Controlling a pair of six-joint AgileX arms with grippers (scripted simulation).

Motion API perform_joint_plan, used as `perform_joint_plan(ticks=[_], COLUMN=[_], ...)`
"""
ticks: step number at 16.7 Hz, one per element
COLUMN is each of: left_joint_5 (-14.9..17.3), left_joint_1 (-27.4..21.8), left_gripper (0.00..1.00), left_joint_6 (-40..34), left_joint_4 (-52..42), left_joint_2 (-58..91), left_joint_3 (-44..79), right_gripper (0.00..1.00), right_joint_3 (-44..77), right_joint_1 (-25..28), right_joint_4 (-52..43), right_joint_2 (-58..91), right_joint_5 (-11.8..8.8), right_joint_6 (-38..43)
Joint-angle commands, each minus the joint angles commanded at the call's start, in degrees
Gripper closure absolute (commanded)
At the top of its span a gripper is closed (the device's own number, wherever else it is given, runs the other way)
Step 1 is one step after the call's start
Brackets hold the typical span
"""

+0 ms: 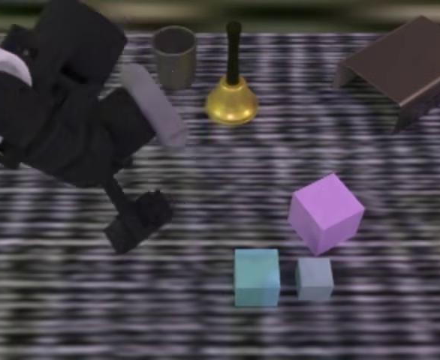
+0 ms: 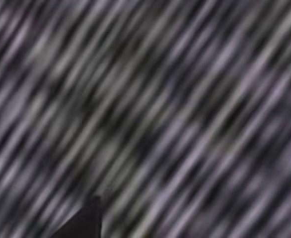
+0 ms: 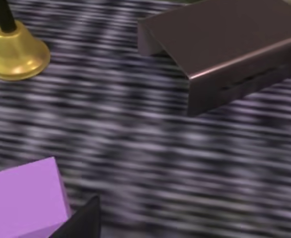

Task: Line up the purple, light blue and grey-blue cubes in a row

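Note:
The purple cube (image 1: 325, 211) stands right of centre, turned at an angle. Just in front of it, the light blue cube (image 1: 256, 277) and the smaller grey-blue cube (image 1: 314, 278) sit side by side with a small gap between them. My left gripper (image 1: 139, 220) hovers over the striped cloth, well to the left of the cubes, open and empty. My right arm is out of the top view. Its wrist view shows the right gripper (image 3: 150, 230) open beside the purple cube (image 3: 24, 198), with one dark finger (image 3: 88, 218) close to that cube's edge.
At the back stand a grey cup (image 1: 174, 56), a gold bell (image 1: 233, 97) with a black handle, and a dark brown box (image 1: 411, 64) at the right. My left arm's bulk covers the back left. The left wrist view shows only striped cloth and the tip of a dark gripper finger.

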Motion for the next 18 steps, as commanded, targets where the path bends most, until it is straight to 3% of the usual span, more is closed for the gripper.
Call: perform_joint_plan(ticks=[10,14,18], left_joint_5=[-0.16,0.27,0.65], left_joint_1=[23.84,29.48,32.14], left_gripper=[0.0,0.0,0.0], left_joint_6=[-19.51,-24.95,-27.81], left_joint_4=[31.05,40.5,45.74], left_joint_2=[-58.5,-72.42,-80.02], left_joint_3=[-47.25,-58.42,-63.45], right_gripper=[0.0,0.0,0.0], right_joint_3=[43.14,56.36,63.73], right_joint_1=[13.24,17.01,18.93], right_joint_4=[-32.8,-40.74,-44.25], right_joint_2=[60.91,75.38,81.85], right_joint_5=[-0.09,-0.01,0.18], right_joint_6=[-0.18,-0.24,-0.28])
